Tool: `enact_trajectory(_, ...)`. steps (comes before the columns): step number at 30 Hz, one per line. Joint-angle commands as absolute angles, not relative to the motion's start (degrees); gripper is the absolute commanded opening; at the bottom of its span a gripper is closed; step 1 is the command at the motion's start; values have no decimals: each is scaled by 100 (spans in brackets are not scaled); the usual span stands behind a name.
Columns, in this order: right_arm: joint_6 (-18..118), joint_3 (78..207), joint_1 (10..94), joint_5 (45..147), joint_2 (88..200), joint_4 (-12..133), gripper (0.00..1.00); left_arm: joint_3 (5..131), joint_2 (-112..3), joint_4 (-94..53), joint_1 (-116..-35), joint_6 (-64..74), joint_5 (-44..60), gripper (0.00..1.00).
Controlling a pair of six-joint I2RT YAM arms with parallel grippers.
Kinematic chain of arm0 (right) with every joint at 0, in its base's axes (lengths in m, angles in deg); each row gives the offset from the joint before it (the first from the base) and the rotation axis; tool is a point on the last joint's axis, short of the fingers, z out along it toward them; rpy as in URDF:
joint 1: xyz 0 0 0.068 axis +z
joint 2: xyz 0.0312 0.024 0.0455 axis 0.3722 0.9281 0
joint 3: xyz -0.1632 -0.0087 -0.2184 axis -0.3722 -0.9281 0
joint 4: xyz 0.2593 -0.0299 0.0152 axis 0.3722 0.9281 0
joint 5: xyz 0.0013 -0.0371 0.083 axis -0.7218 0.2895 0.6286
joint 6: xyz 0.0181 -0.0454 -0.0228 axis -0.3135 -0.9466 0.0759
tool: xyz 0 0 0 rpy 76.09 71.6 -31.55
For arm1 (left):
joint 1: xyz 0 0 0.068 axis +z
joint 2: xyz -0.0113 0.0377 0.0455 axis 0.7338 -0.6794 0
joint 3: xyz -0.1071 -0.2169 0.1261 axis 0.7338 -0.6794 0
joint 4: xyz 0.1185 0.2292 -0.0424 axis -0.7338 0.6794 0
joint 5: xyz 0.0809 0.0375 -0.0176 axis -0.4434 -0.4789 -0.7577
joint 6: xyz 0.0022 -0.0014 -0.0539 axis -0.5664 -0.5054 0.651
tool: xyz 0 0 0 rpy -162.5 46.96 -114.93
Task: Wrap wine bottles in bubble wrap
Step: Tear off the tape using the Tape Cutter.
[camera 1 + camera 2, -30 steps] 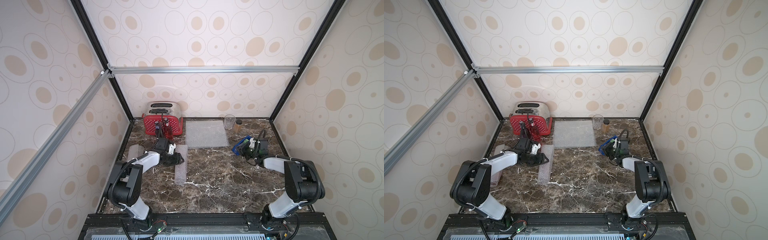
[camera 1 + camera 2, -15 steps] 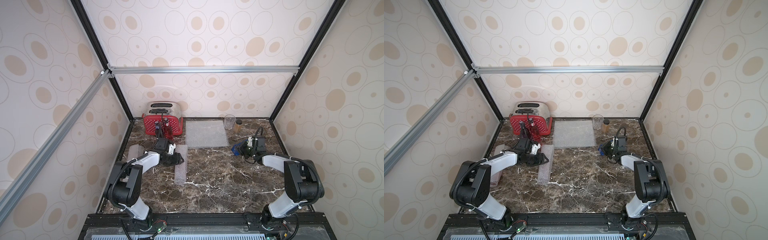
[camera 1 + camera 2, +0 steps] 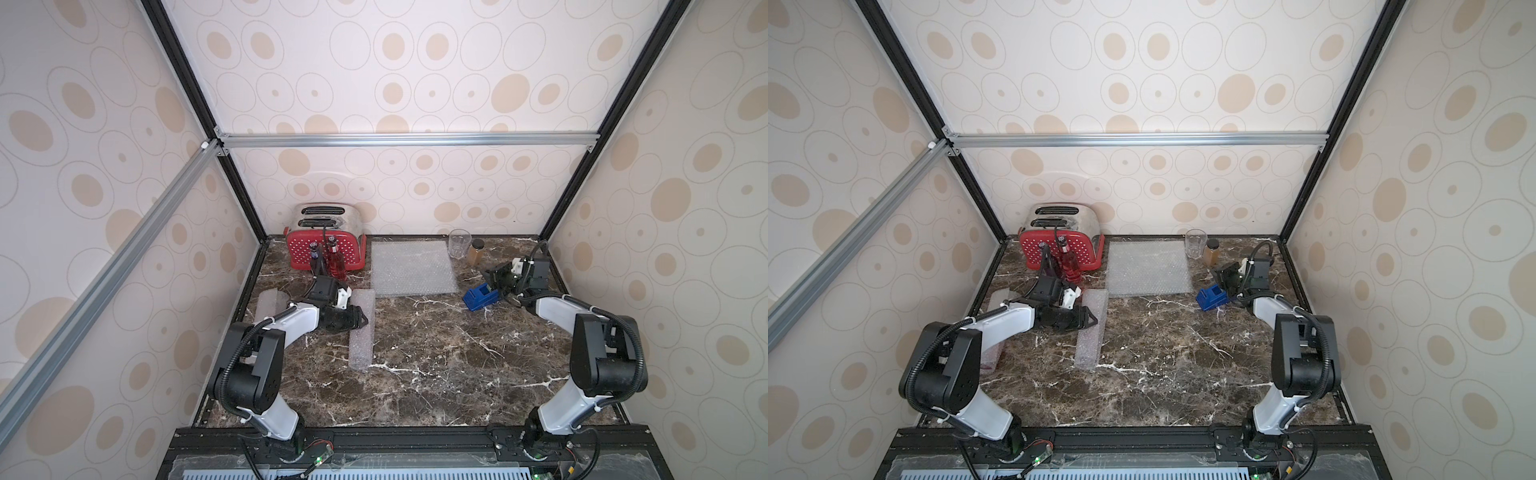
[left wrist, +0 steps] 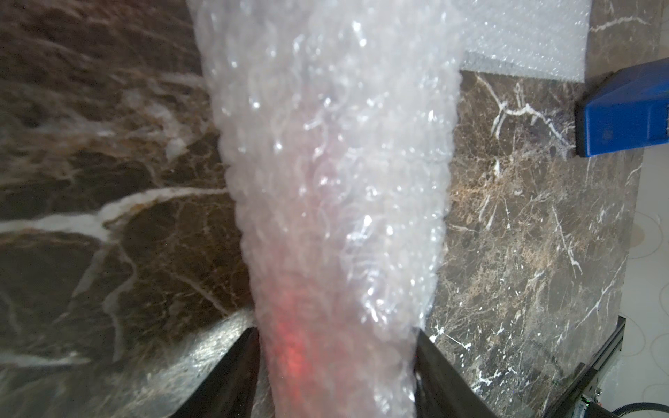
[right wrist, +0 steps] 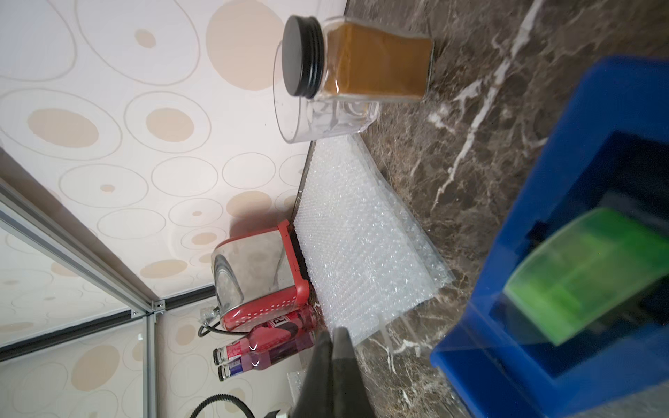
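**Left gripper (image 3: pixel 358 321) clamped on the wrapped bottle (image 3: pixel 360 349); right gripper (image 3: pixel 492 280) has drawn back from the tape dispenser (image 3: pixel 478 298).**

The roll lies left of centre on the marble table (image 3: pixel 436 353): cloudy, pebbled bubble wrap, red glowing through; left arm unmoved. Right fingers (image 5: pixel 321 362) are pressed together, lifted rearward off the boxy blue dispenser; whether tape trails, cannot tell. Judged: roll awaits taping. Flat spare sheets (image 3: pixel 413 270) rearward; two bare slim glass bottles (image 3: pixel 336 262) by the toaster (image 3: pixel 299 249).

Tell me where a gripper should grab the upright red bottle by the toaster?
Probably the red bottle by its wide body, below the slim neck, coming level from the front. It stands upright, the toaster is right behind it, and the purple bottle crowds its left side.
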State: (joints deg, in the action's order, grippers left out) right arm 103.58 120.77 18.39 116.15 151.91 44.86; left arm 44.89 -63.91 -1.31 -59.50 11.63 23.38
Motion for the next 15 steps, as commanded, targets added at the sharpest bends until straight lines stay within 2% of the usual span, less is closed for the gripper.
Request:
enact_trajectory(1, 10615, 12162, 1803, 11727, 15102, 4285, 0, 4377, -6340, 150, -5960, 1056, 2046, 63)
enact_trajectory(8, 10791, 12309, 1547, 11695, 14945, 4149, 0, 4368, -6318, 149, -5961, 1056, 2040, 63)
enact_trajectory(12, 10496, 12312, 1504, 11522, 14835, 4542, 0, 4362, -6311, 132, -5960, 1056, 2046, 63)
enact_trajectory(15, 10863, 12110, 1465, 11590, 14839, 4110, 0, 4359, -6314, 140, -5964, 1056, 2040, 63)
